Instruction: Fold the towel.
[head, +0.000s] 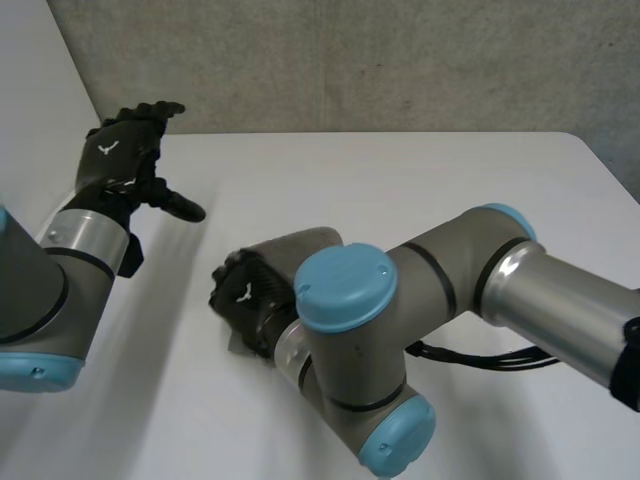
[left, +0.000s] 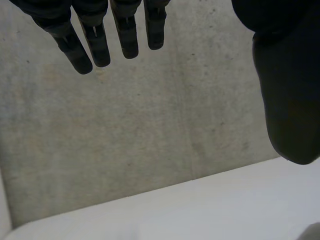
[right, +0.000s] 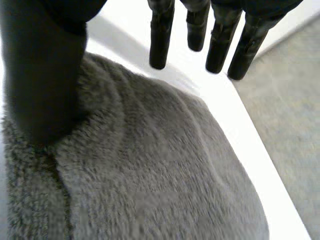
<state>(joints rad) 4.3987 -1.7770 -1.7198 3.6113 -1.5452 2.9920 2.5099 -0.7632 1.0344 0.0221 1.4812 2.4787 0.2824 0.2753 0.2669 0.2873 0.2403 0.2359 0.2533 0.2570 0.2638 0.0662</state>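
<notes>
1. Right robot hand (head: 243, 296): fingers straight, released, palm over towel (right: 160, 170).
2. Towel: grey, bundled thick, mid-surface (head: 420, 180).
3. Left robot hand (head: 122, 155): released, raised above far-left corner.
4. Risk, judged: with nothing grasping them, plush layers may spring open.

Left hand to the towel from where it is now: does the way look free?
Probably yes. The left hand is open and raised off to the side, with bare table between it and the towel. The right hand and arm cover much of the towel, so likely only an exposed edge.
</notes>
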